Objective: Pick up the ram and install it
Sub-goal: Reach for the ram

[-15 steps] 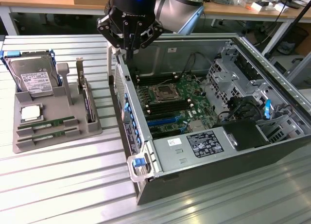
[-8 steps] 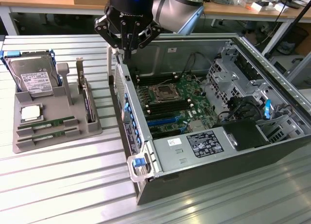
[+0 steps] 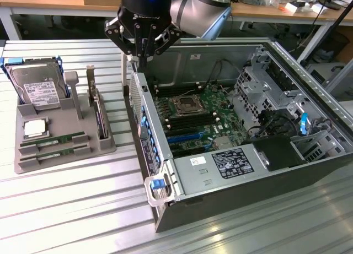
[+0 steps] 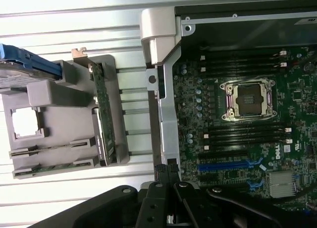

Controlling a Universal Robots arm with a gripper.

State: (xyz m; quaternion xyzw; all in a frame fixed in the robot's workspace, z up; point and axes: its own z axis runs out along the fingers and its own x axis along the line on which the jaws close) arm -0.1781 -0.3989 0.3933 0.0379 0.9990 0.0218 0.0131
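The black pincer [image 3: 144, 57] carries the name ROBOTIQ on its body; its fingers are pressed fully together with nothing between them. It hangs over the rear edge of the open computer case [image 3: 220, 58], and in the wrist view its tips [image 4: 167, 169] sit just above that metal edge. Inside the case lies the green motherboard [image 3: 205, 115], marked DELL in the wrist view, with an empty CPU socket [image 3: 185, 104] flanked by black memory slots. The power supply [image 3: 220, 168] bears white and black labels too small to read. Well apart from the pincer, towards the exterior view's left, a grey tray [image 3: 105, 146] on the slatted metal table [image 3: 66, 199] holds the ram stick [image 3: 53, 139] and a second ram stick [image 3: 55, 153], standing on their long edges one in front of the other, beside an upright expansion card [image 3: 98, 113], a processor chip [image 3: 34, 128] and a hard drive [image 3: 38, 88] whose label is unreadable
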